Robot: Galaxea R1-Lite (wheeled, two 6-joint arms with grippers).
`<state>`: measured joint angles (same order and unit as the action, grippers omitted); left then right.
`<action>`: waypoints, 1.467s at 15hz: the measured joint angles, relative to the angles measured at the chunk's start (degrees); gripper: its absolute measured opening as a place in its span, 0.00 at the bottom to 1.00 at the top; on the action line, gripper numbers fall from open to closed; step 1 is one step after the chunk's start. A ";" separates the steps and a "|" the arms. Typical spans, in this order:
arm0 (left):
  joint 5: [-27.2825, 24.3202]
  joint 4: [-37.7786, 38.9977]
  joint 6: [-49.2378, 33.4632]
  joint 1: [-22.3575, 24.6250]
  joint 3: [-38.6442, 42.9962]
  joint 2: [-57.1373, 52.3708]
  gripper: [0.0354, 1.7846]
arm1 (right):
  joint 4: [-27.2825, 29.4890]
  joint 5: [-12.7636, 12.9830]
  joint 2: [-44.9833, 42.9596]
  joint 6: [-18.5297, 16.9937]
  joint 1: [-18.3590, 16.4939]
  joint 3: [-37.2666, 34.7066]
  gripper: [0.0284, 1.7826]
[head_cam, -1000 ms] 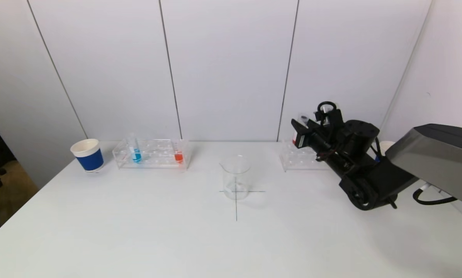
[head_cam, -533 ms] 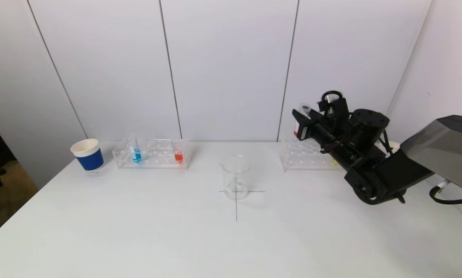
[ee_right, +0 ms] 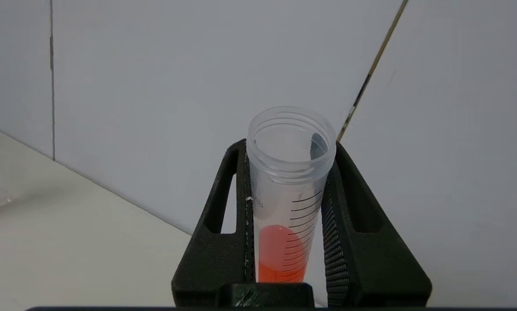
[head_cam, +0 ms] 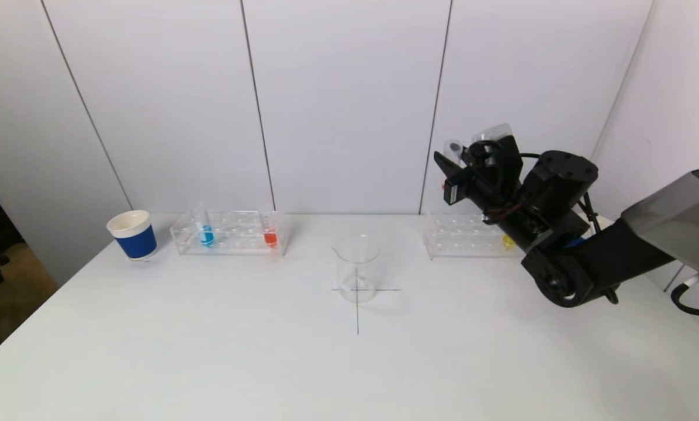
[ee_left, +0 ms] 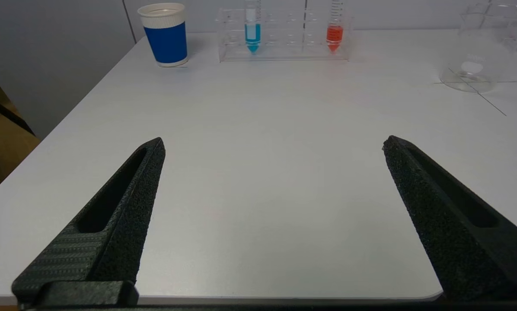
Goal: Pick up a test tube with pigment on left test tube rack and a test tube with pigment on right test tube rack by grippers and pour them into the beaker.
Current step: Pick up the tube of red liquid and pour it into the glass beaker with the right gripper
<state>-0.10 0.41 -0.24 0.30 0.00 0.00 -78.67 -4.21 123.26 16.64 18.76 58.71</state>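
Above the right test tube rack (head_cam: 466, 235), at the far right of the counter (head_cam: 267, 362), the right gripper (head_cam: 456, 171) is clamped on a test tube with red pigment (ee_right: 286, 207), and the tube now hangs clear of the rack altogether. A second ago its red base sat low, just over the rack's top; half a second ago it was partway up; now it is well above the rack, against the wall panels. The gripper has also swung a little, so the tube's open mouth (head_cam: 454, 146) leans slightly toward the right. In the right wrist view the tube stands between the two fingers, pigment pooled in its lower part, nothing spilled.

That lift means the right-hand pick looks done, and the carry toward the beaker (head_cam: 356, 268), which stands at the centre of the counter on a drawn cross, is likely the step in hand.

Nothing else has shifted: the left test tube rack (head_cam: 229, 233) keeps its blue tube (head_cam: 206, 234) and red tube (head_cam: 270, 237), the blue paper cup (head_cam: 132, 235) stands to their left, and a yellow tube (head_cam: 508, 240) shows in the right rack. The left gripper (ee_left: 271, 216) waits with fingers spread wide at the near left edge, empty.
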 joint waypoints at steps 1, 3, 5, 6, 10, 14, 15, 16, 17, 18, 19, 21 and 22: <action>0.00 0.00 0.00 0.00 0.00 0.00 0.99 | 0.00 -0.48 -0.44 1.71 0.28 0.09 0.27; 0.00 0.00 0.00 0.02 0.00 0.00 0.99 | -0.07 -1.11 -1.12 4.28 0.78 0.33 0.27; 0.00 0.00 0.02 0.02 0.00 0.00 0.99 | 0.00 -1.80 -1.84 7.03 1.07 0.41 0.27; 0.00 0.00 0.00 0.02 0.00 0.00 0.99 | 0.06 -1.88 -2.21 8.57 1.33 0.41 0.27; 0.00 0.00 0.00 0.02 0.00 0.00 0.99 | 2.49 -1.69 -3.94 13.15 2.76 0.13 0.27; 0.00 0.00 0.02 0.02 0.00 0.00 0.99 | 3.45 -2.93 -4.44 17.81 4.02 0.85 0.27; 0.02 0.00 0.00 0.02 0.00 0.00 0.99 | 3.64 -3.43 -4.55 18.55 4.66 0.93 0.27; 0.02 0.00 0.02 0.02 0.00 0.00 0.99 | 3.78 -3.60 -4.68 19.46 5.33 0.94 0.27; 0.02 0.00 0.00 0.02 0.00 0.00 0.99 | 3.89 -3.67 -4.79 20.54 5.85 0.94 0.27; 0.00 0.00 0.02 0.02 0.00 0.00 0.99 | 4.06 -3.93 -4.85 21.89 6.40 0.90 0.27; 0.00 0.00 0.00 0.02 0.00 0.00 0.99 | 4.35 -4.36 -4.90 22.83 6.95 0.83 0.27; 0.02 0.00 -0.02 0.02 0.00 0.00 0.99 | 4.89 -6.12 -4.82 23.84 7.75 0.99 0.27; 0.02 0.00 -0.02 0.02 0.00 0.00 0.99 | 4.96 -6.66 -4.73 24.78 7.86 1.02 0.27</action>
<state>-0.07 0.41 -0.27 0.33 0.00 0.00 -73.70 -10.86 118.53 41.42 26.62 59.73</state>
